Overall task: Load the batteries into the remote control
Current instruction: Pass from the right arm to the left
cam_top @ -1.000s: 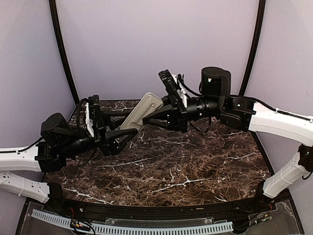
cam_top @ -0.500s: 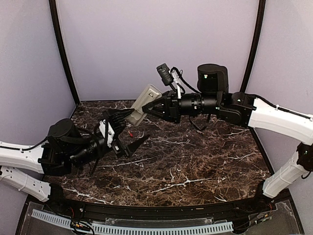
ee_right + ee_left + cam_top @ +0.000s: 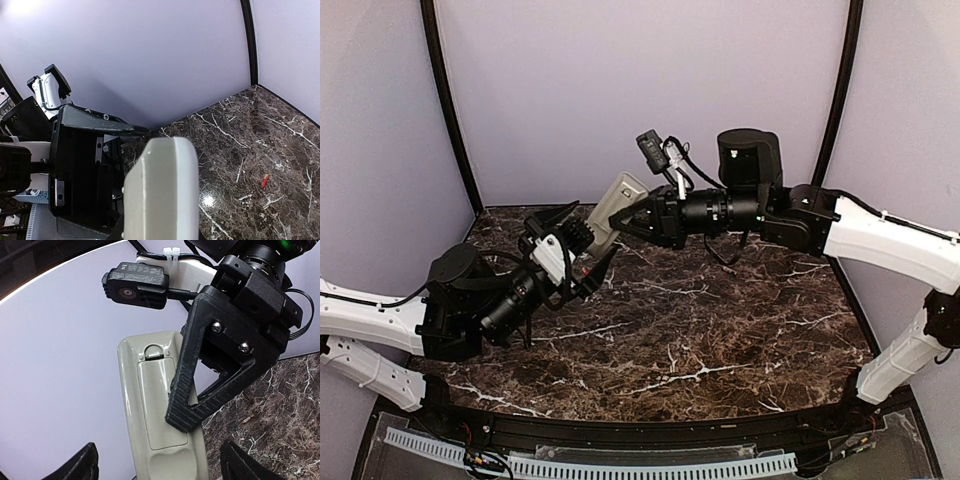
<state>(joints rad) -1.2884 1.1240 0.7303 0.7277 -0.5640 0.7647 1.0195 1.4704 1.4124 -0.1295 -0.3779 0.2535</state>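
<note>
Presently held: remote control (image 3: 129,390), aloft, clamped in the right tool (image 3: 623,222), back cover (image 3: 156,405) on.
Free side: left tool (image 3: 582,240), jaws spread and empty, just below the remote control.
Loose: red battery (image 3: 264,181) on the surface (image 3: 720,330), well below the right tool.
Risk: pushing the back cover could twist the remote control out of the pinch; the battery may roll.

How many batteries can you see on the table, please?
1: a red battery lies on the table, right of the remote in the right wrist view; others may be hidden.
</note>
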